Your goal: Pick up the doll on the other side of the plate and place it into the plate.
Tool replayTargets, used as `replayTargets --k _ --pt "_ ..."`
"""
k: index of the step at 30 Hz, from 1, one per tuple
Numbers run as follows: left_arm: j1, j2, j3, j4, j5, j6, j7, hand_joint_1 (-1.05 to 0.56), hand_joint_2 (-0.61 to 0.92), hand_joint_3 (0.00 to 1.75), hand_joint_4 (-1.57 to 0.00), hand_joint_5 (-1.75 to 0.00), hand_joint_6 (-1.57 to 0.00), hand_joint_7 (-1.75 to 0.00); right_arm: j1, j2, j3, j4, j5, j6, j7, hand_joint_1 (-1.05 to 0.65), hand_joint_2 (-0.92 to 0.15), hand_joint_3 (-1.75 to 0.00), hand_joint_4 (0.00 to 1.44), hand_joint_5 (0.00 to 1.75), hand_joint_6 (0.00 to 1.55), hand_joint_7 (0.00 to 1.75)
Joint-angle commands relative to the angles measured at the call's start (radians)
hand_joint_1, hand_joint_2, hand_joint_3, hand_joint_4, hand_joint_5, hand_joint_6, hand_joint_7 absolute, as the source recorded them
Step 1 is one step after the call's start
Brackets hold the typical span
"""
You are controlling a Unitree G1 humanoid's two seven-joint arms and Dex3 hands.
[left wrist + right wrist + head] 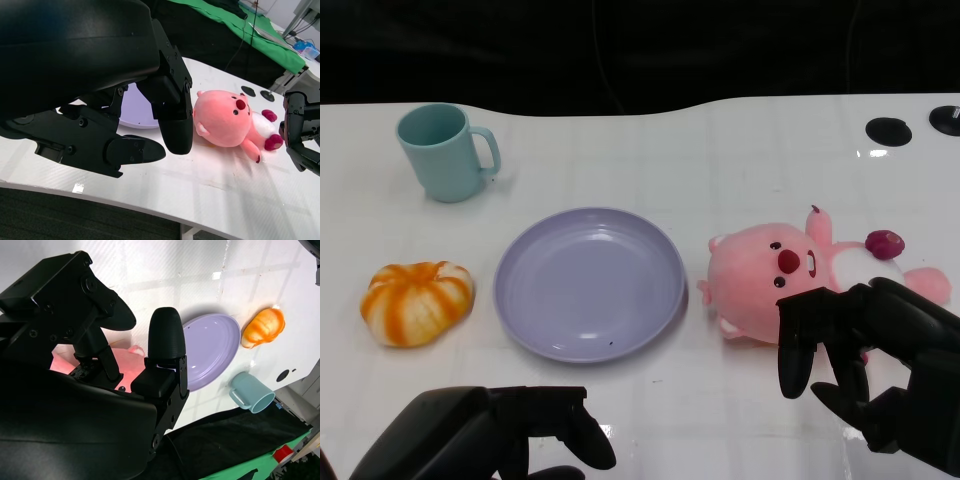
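Note:
A pink plush doll (775, 275) lies on its back on the white table, just right of the lavender plate (590, 282). The doll (227, 119) also shows in the left wrist view, and a strip of the doll (125, 365) peeks out behind the fingers in the right wrist view. My right hand (880, 365) hovers over the doll's near side, fingers nearly closed and curled downward, holding nothing. It covers part of the doll's body. My left hand (485, 435) stays low at the front left, near the table edge, with nothing in it. The plate (210, 347) holds nothing.
An orange-and-white pumpkin toy (417, 302) sits left of the plate. A teal mug (445, 152) stands at the back left. Two dark round holes (888, 130) mark the table's far right. The near table edge runs close under both hands.

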Motion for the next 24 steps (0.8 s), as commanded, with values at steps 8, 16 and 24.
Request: replayTargets --k 8,16,24 --pt "-0.005 0.01 0.005 -0.01 -0.01 0.009 -0.015 -0.2 0.92 0.38 -0.61 -1.69 -0.74 -0.85 -0.009 -0.013 -0.004 -0.012 -0.002 0.014 0.002 -0.02 -0.36 -1.3 0.84 1.75 0.76 1.39" --pt "-0.004 0.009 0.005 -0.009 -0.01 0.01 -0.014 -0.21 0.92 0.37 -0.62 -1.68 -0.74 -0.85 -0.01 -0.013 -0.005 -0.004 -0.008 0.0 -0.007 -0.02 -0.34 -1.31 0.84 1.75 0.78 1.35" --pt "-0.002 0.011 0.009 -0.007 -0.012 0.006 -0.013 -0.21 0.92 0.37 -0.62 -1.68 -0.74 -0.85 -0.019 0.006 -0.027 -0.01 -0.001 0.031 -0.034 0.0 -0.41 -1.18 0.73 1.61 0.78 1.04"
